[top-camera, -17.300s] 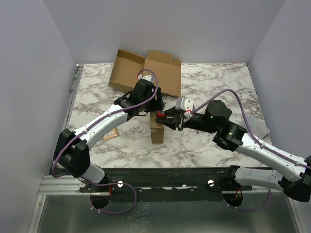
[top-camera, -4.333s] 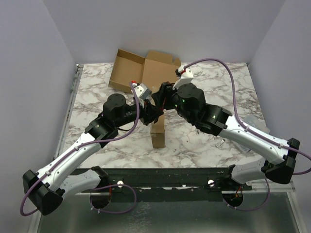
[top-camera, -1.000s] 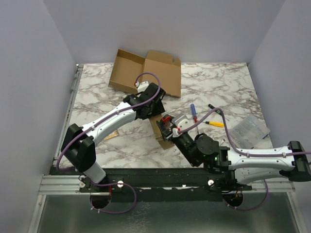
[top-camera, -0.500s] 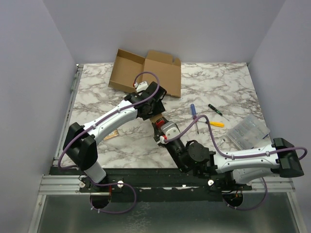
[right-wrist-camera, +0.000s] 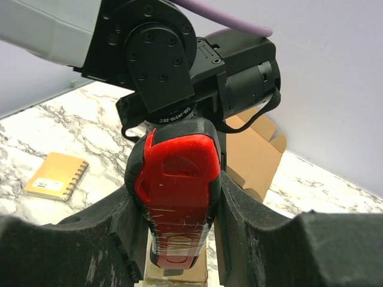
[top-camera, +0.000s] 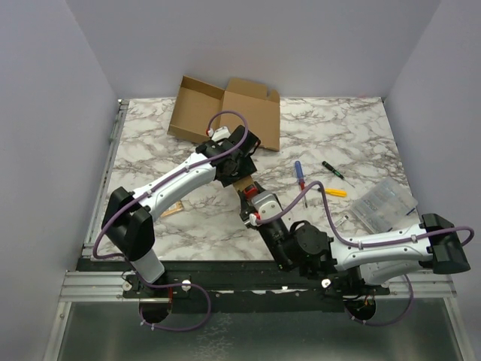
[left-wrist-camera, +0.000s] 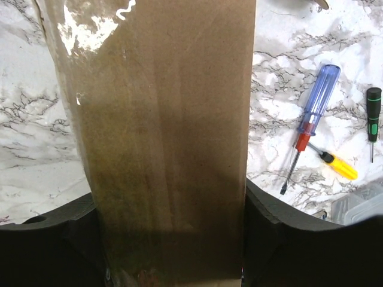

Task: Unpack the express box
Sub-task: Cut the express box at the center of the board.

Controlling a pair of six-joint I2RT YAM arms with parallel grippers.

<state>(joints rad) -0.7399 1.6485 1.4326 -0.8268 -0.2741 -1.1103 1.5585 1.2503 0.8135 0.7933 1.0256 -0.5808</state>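
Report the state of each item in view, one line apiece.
Box at the back: open, flaps spread.
Narrow carton: clamped in the left gripper.
Red tool: clamped in the right gripper.
Blue screwdriver: lying flat, untouched.
Notebook: closed, lying flat.

box [left-wrist-camera: 167,137] top cut off, clear case [left-wrist-camera: 362,206] cropped at corner

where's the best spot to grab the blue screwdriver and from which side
Probably the blue screwdriver by its clear handle, straight from above, fingers across its width. It lies flat, the handle is its thickest part, and the yellow screwdriver crowds the thin shaft.
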